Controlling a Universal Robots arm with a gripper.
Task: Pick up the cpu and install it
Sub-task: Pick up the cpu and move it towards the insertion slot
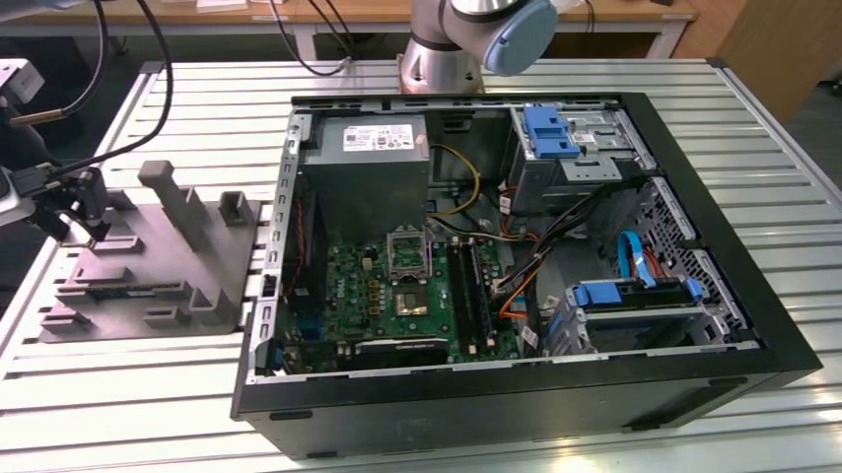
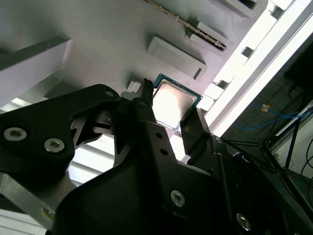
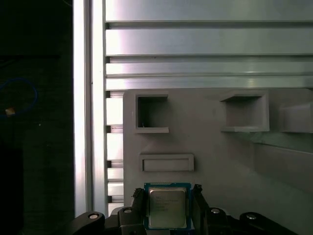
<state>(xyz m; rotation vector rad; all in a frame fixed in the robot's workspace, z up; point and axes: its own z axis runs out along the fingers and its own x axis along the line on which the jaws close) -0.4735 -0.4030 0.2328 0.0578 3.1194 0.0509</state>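
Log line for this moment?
step: pick | cpu: in gripper | gripper: at cpu

Work surface: a table (image 1: 736, 138) of pale aluminium slats, running from side to side, with a raised rail along its edge at the exterior view's right. Light fell from above and glared brightly off the slats in the second wrist view. Beyond the table's far edge stood a wooden-topped bench (image 1: 618, 14) on white legs (image 1: 306, 39), with black cables (image 1: 319, 49) hanging in front of it. A brown wooden panel (image 1: 783, 49) occupied the far corner at the exterior view's right. The floor (image 3: 34, 147) beside the table was dark, and a blue cable (image 3: 30, 90) lay loose on it.
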